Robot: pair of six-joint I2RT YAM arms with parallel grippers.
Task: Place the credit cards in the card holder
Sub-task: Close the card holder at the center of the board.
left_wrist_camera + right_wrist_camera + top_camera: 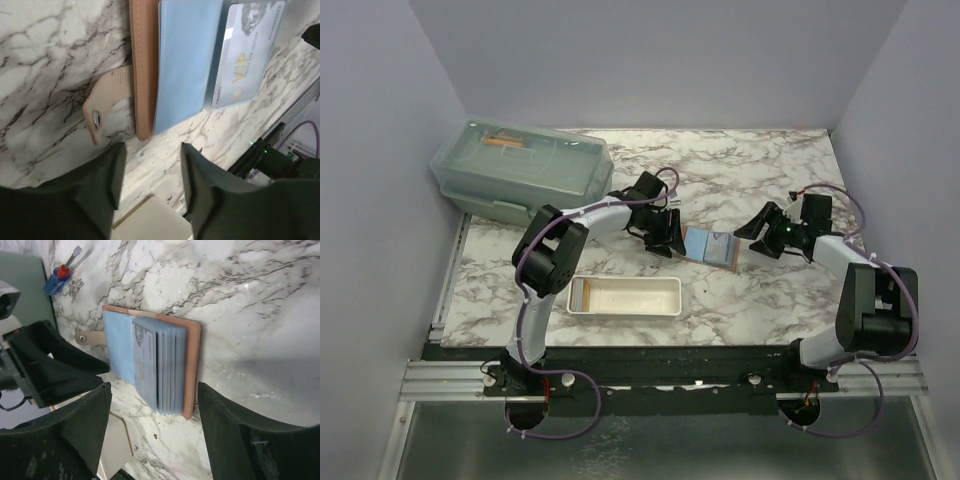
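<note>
Counter [740, 180] space between the two arms carries the card holder [193, 365], which lies spread open and flat. That suits the job, since its blue sleeves [185, 60] face up where a card can be slid in. The sleeves fan out in a stepped stack toward the tan outer edge, so each pocket mouth stays reachable. One credit card [247, 55], pale with gold VIP lettering, rests among those sleeves; whether it is fully seated I cannot tell. The closing strap [107, 100] with its snap sticks out flat on the marble toward the left arm, clear of the pockets.

The left claw [152, 155] is released, fingers apart with nothing between them, poised just beside the strap edge, probably ready to pin the holder down. The right claw [154, 395] is also released, spread wide and empty, facing the holder's opposite side. The white tray [624, 312] sits nearer the arm bases, apart from the holder.
</note>
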